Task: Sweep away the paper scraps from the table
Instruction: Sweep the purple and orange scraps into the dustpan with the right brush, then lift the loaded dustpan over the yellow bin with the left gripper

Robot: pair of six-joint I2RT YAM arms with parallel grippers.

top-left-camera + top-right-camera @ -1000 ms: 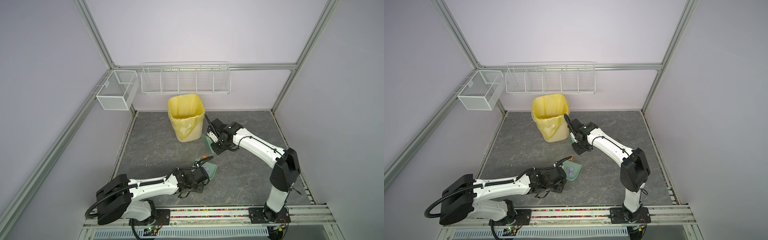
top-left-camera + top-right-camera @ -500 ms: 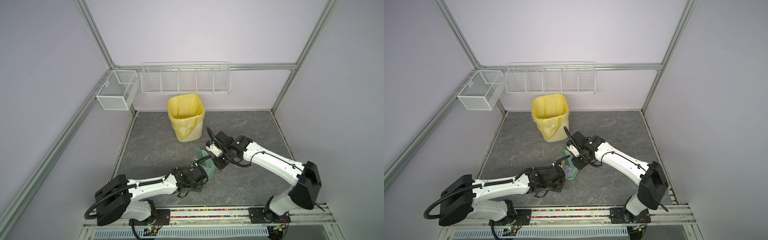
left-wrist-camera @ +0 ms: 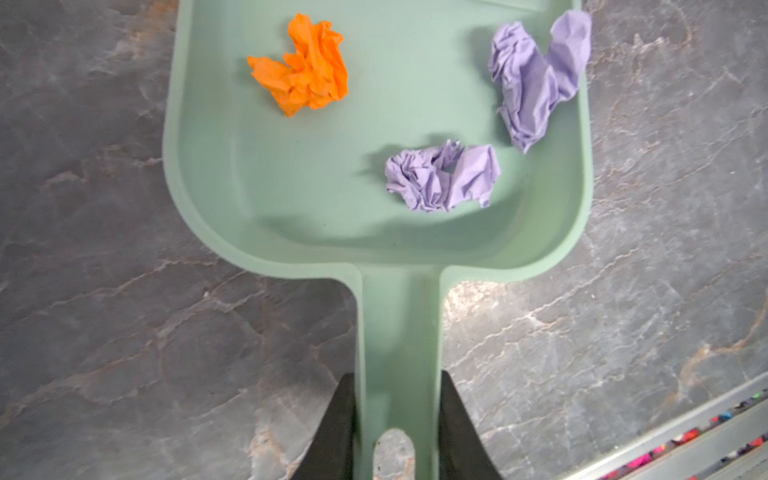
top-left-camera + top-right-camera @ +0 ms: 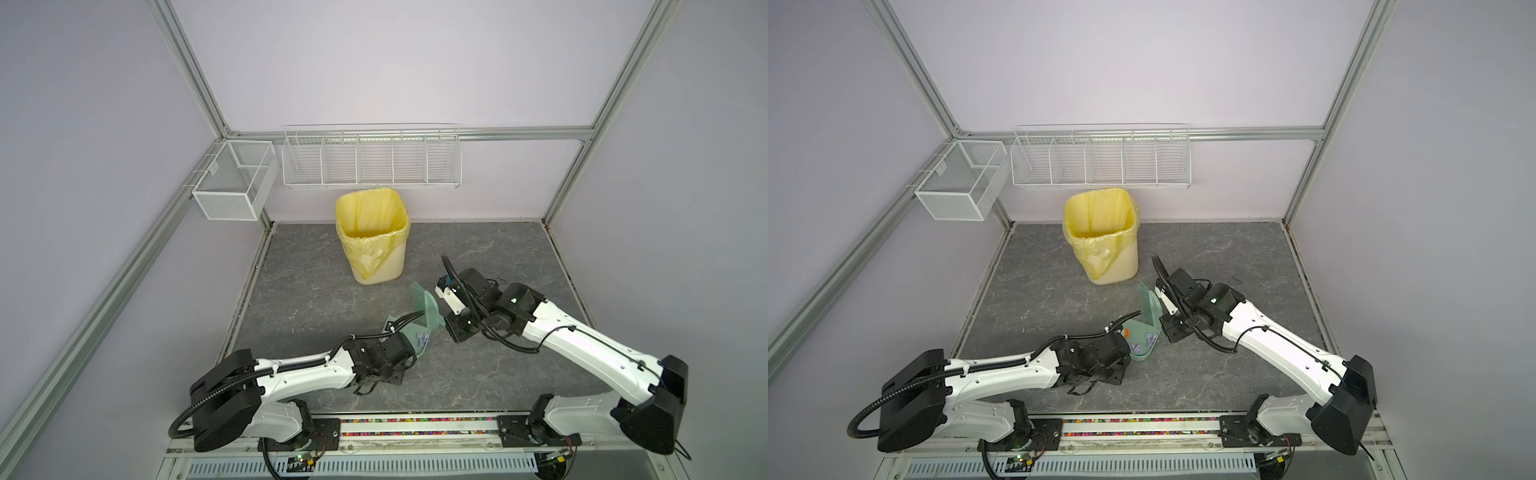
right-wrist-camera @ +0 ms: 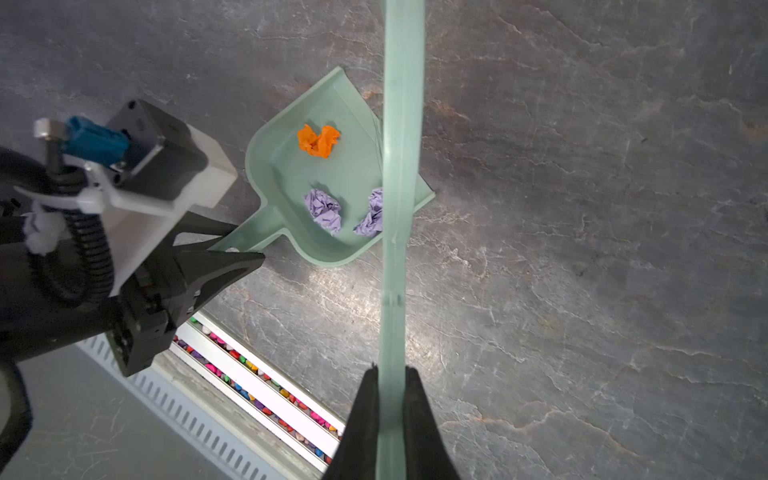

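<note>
A mint-green dustpan (image 3: 291, 178) lies on the dark grey table (image 3: 104, 332), and my left gripper (image 3: 398, 386) is shut on its handle. In the pan sit three paper scraps: an orange one (image 3: 305, 68) and two lilac ones (image 3: 440, 176) (image 3: 536, 83). No other scraps show on the table (image 4: 498, 257). My right gripper (image 5: 392, 374) is shut on the handle of the mint-green brush (image 5: 401, 166). The brush (image 4: 426, 307) stands tilted over the open mouth of the dustpan (image 4: 419, 351), bristles pointing towards the bin. In the right wrist view the brush hides part of one lilac scrap (image 5: 372, 216).
A cream bin with a yellow liner (image 4: 372, 237) stands at the back of the table, behind the brush. Two white wire baskets (image 4: 372, 160) (image 4: 232, 183) hang on the walls. A silver rail (image 4: 415, 428) runs along the near edge, with both arm bases on it.
My right arm has drawn the brush from beside the bin towards the near edge, up to the dustpan's mouth. The left arm and dustpan have barely moved.
</note>
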